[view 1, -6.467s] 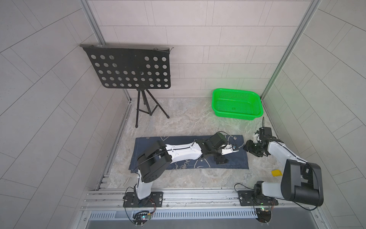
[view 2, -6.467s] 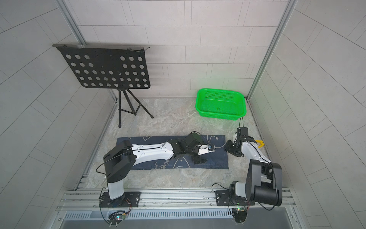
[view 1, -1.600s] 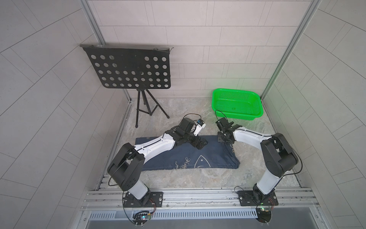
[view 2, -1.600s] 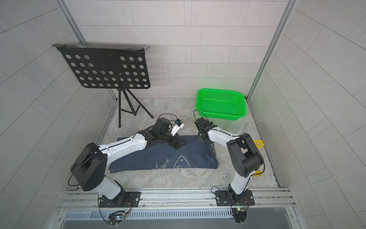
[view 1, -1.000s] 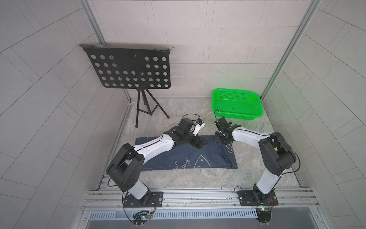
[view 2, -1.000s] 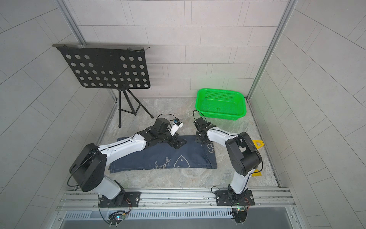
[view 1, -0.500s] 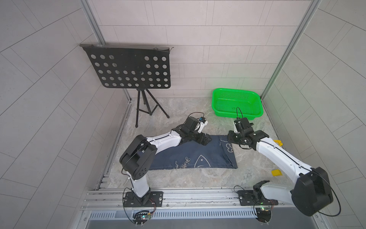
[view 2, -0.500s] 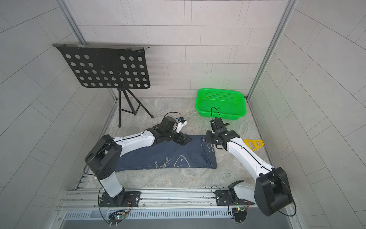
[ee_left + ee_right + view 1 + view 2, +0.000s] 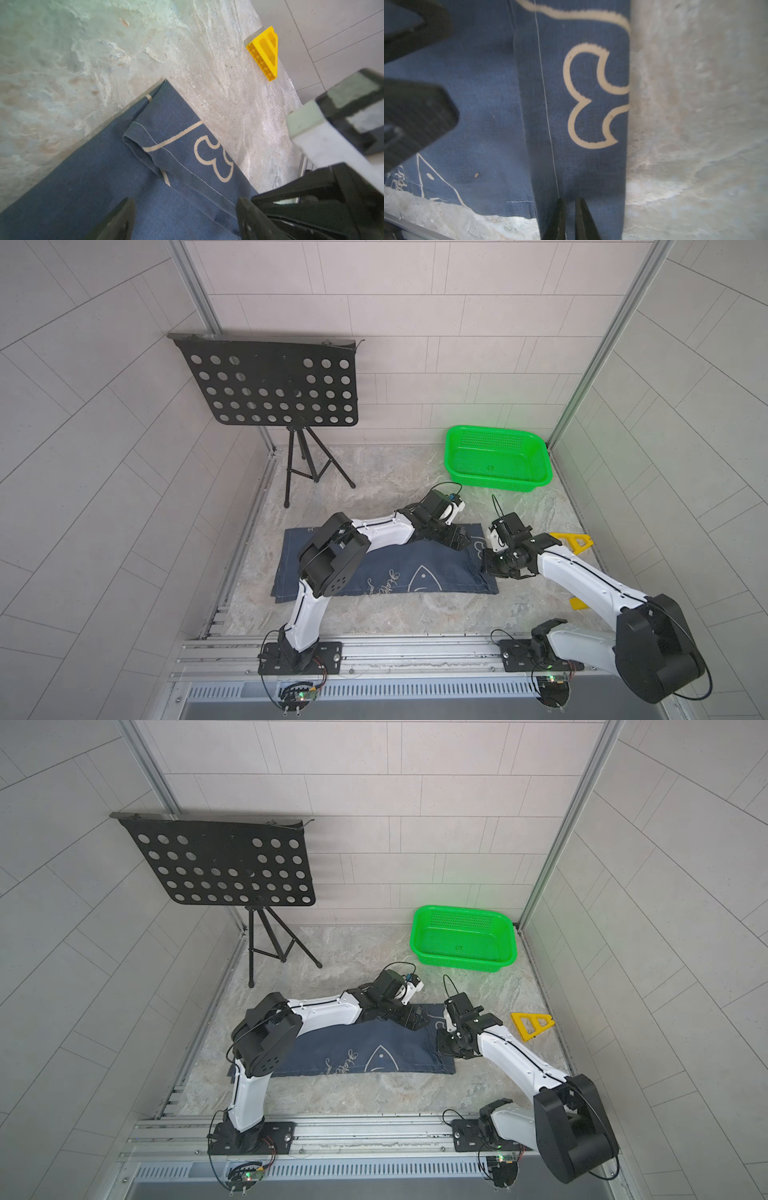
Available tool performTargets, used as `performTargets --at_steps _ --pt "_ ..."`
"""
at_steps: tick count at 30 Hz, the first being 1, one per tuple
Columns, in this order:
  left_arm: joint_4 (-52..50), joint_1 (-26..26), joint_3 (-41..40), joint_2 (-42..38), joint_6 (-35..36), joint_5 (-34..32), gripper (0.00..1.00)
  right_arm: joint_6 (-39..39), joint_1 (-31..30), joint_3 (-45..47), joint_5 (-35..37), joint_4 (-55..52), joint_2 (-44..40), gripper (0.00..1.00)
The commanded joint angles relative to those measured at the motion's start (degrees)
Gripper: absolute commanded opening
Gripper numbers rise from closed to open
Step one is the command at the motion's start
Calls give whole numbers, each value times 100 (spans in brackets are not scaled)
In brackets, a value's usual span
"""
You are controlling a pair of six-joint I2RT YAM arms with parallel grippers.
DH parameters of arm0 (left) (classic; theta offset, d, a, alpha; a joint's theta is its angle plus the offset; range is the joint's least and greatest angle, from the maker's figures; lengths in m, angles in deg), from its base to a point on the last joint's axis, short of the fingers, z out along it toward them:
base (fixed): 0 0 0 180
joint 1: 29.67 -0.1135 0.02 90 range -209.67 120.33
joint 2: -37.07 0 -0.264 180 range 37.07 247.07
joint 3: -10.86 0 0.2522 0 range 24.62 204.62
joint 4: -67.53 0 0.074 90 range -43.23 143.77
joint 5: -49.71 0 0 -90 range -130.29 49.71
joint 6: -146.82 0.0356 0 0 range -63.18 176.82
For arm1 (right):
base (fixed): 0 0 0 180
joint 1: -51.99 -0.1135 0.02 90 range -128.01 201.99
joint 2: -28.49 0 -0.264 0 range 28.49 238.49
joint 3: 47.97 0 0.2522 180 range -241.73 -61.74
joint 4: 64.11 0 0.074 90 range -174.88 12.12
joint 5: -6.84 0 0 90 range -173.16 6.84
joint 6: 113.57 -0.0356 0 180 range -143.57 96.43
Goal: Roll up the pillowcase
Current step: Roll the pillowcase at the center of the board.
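While the pillowcase (image 9: 395,572) lies flat on the tabletop (image 9: 395,472) in both top views, your left gripper (image 9: 184,202), wrist view, straddles its folded end, fingers wide; your right gripper (image 9: 571,202) seems nipped shut on that fold. Roll both corners evenly.

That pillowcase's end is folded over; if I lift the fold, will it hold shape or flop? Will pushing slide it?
Likely floppy: the pillowcase lies thin and flat, and its folded end gapes in a soft loop, so a lifted edge would probably droop. Probably light; on the rough stone table, pushing may bunch it rather than slide it.
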Motion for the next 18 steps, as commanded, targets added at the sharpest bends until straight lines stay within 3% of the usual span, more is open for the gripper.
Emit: performTargets --at_steps 1,10,14,18 --pt "-18 -13 240 184 -175 45 80 140 -63 258 -482 396 210 15" --pt "-25 14 322 390 -367 -71 74 -397 -288 728 -789 1968 537 14" --pt "-374 91 454 374 -115 -363 71 -434 -241 729 -654 1753 169 15" --pt "-838 147 682 432 176 -976 65 -365 191 673 -622 1157 -579 19"
